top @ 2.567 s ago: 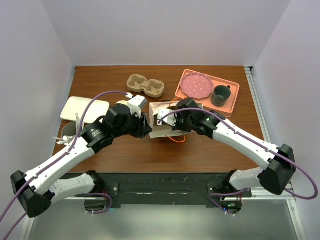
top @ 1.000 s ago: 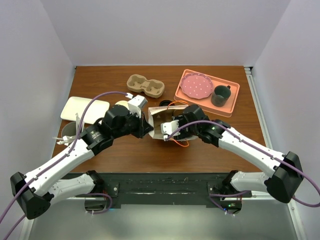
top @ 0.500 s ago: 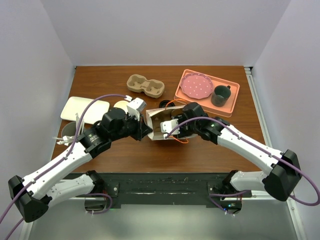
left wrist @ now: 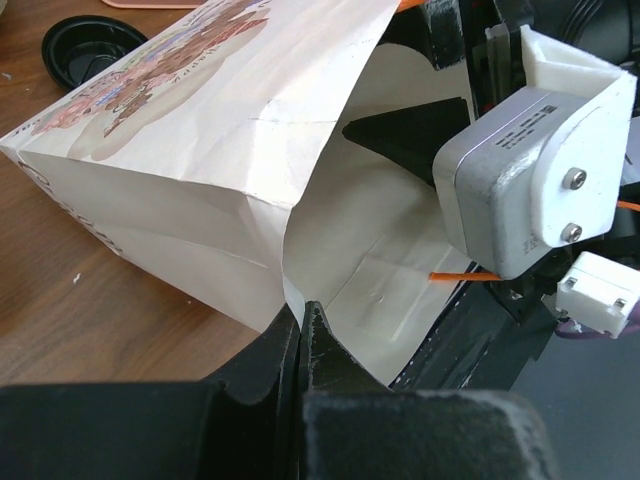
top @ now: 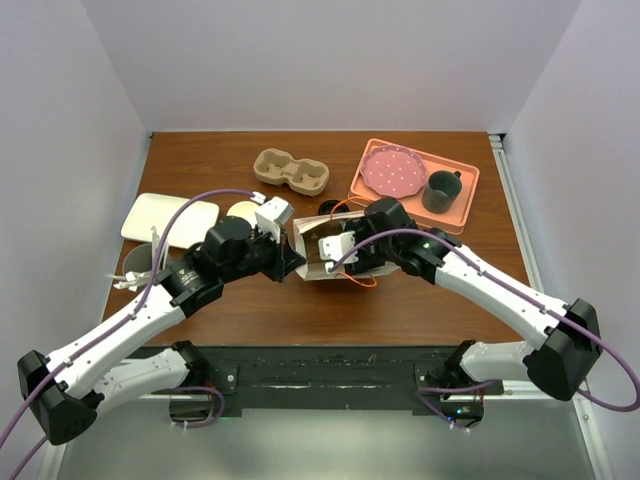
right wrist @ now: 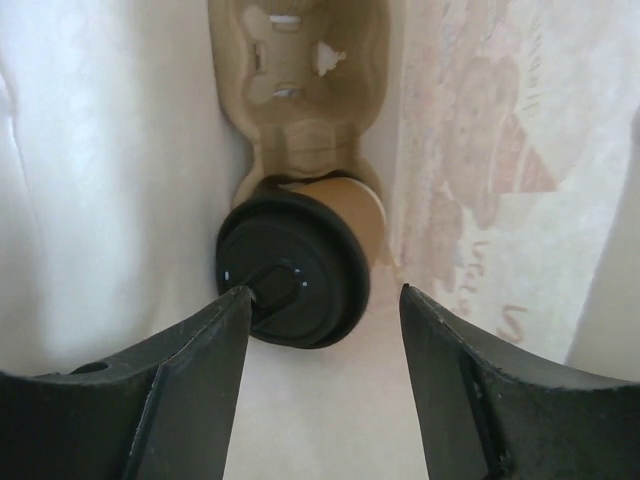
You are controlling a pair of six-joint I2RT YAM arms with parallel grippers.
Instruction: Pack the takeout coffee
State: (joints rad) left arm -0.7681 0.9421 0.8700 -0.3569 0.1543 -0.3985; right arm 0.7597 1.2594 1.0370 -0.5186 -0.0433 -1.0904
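Two grippers at the paper bag point(top: 312, 256), mid-table. We noted left gripper point(left wrist: 302, 325) pinching its mouth edge; right gripper point(right wrist: 322, 292) spread inside, takeout coffee point(right wrist: 293, 283) just ahead in a pulp carrier point(right wrist: 300, 120), bag walls close alongside.

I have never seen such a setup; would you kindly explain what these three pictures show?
These are two robot arms bolted to a wooden table, each ending in a two-finger gripper. The overhead picture looks down from behind them; the other two come from cameras on the wrists. The left gripper is shut on the edge of a paper bag standing upright. The right gripper reaches inside, open, with the black-lidded takeout coffee right before its fingers. Also there: a pulp carrier and a pink tray with plate and mug.
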